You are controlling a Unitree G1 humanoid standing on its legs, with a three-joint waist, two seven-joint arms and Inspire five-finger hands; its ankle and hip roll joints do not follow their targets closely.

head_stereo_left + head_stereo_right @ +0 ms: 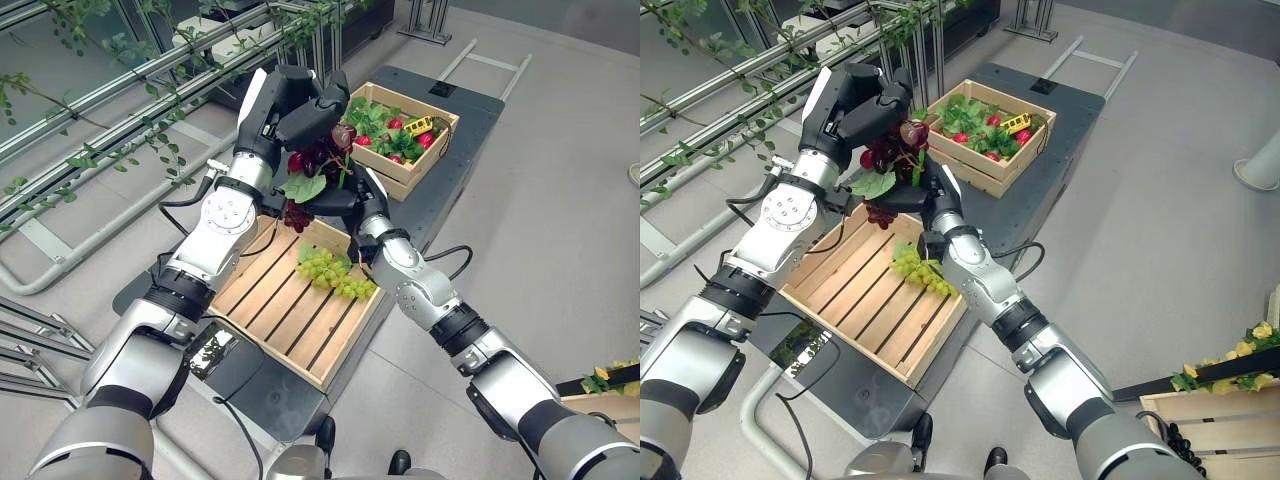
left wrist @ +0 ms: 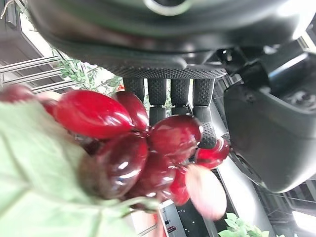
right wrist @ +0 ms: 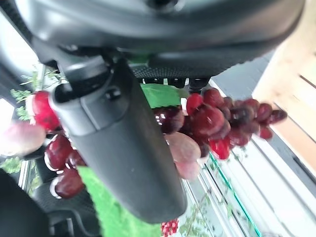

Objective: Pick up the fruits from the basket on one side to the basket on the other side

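A bunch of red grapes (image 1: pixel 318 160) with a green leaf hangs in the air above the near wooden crate (image 1: pixel 285 300). My left hand (image 1: pixel 300 108) reaches over it from above, fingers and thumb curled round the top of the bunch (image 2: pixel 123 148). My right hand (image 1: pixel 345 200) sits around the middle of the bunch, against the leaf, with the grapes (image 3: pixel 217 118) close past its thumb. A bunch of green grapes (image 1: pixel 336 270) lies in the near crate by its far right corner. The far crate (image 1: pixel 428 150) holds leafy greens, red fruits and a yellow item.
Both crates rest on a dark low platform (image 1: pixel 470 110). A metal railing with trailing vines (image 1: pixel 110 120) runs along the left. Another wooden crate with yellow flowers (image 1: pixel 1215 410) stands on the floor at the lower right.
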